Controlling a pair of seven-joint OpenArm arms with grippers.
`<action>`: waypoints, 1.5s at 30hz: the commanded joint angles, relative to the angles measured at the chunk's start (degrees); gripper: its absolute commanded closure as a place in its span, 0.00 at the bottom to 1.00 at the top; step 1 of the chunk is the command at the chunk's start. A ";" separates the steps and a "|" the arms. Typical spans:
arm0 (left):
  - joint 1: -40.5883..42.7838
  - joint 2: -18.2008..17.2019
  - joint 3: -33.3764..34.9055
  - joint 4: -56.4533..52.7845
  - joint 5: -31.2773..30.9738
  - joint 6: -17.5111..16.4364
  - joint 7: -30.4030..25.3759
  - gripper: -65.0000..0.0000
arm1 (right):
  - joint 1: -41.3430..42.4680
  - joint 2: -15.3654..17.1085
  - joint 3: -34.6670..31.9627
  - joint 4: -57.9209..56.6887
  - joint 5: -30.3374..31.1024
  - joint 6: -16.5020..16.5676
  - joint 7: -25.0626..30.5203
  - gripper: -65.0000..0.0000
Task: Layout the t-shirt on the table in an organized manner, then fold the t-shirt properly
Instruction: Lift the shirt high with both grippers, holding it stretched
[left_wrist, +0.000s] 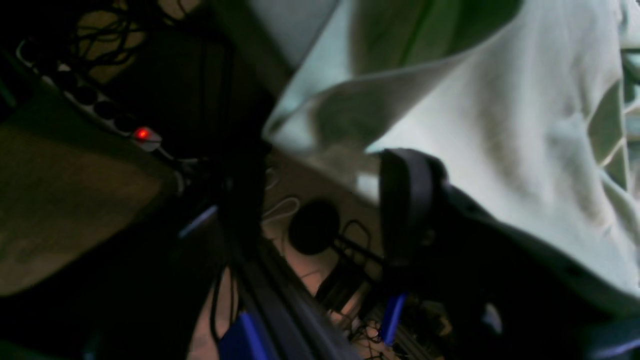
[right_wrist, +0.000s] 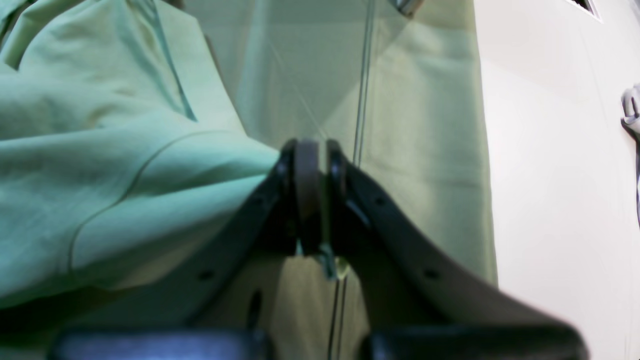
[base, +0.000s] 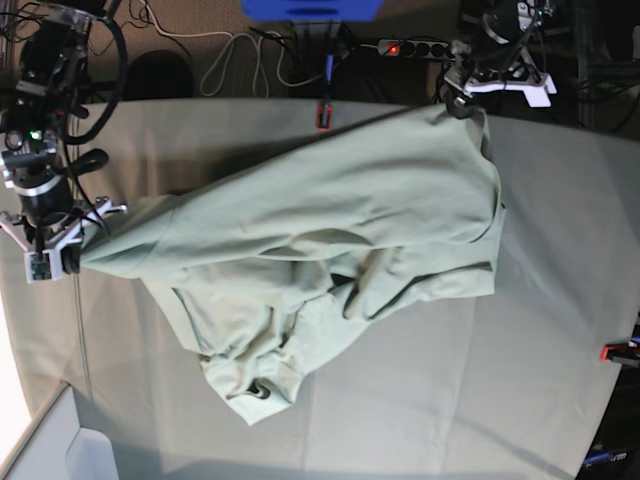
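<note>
The pale mint-green t-shirt (base: 330, 220) lies bunched and stretched diagonally across the table (base: 540, 380), its collar end crumpled near the front (base: 262, 392). My left gripper (base: 462, 98) is at the table's far edge, closing on one shirt corner. In the left wrist view the cloth (left_wrist: 525, 115) hangs over a dark finger (left_wrist: 407, 200). My right gripper (base: 68, 252) is at the left edge, shut on the opposite corner. In the right wrist view its fingertips (right_wrist: 311, 150) are pressed together with the shirt (right_wrist: 100, 165) running off to the left.
Red-orange clamps sit on the far edge (base: 322, 115) and the right edge (base: 620, 352). A power strip with a red light (base: 410, 47) and cables lie on the floor beyond the table. A white box (base: 50, 440) stands at the front left corner.
</note>
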 joint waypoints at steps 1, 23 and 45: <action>0.43 -0.21 -0.15 0.73 -0.52 -0.56 -0.55 0.48 | 0.36 0.51 0.21 0.95 0.28 1.31 1.54 1.00; 1.57 -0.30 -0.06 3.19 -0.96 -0.47 -0.02 1.00 | -0.07 0.51 0.30 0.95 0.28 1.31 1.54 1.00; -9.77 -6.98 -8.33 25.34 -0.43 0.06 0.07 1.00 | -0.87 0.77 -0.58 1.48 0.19 10.54 1.45 1.00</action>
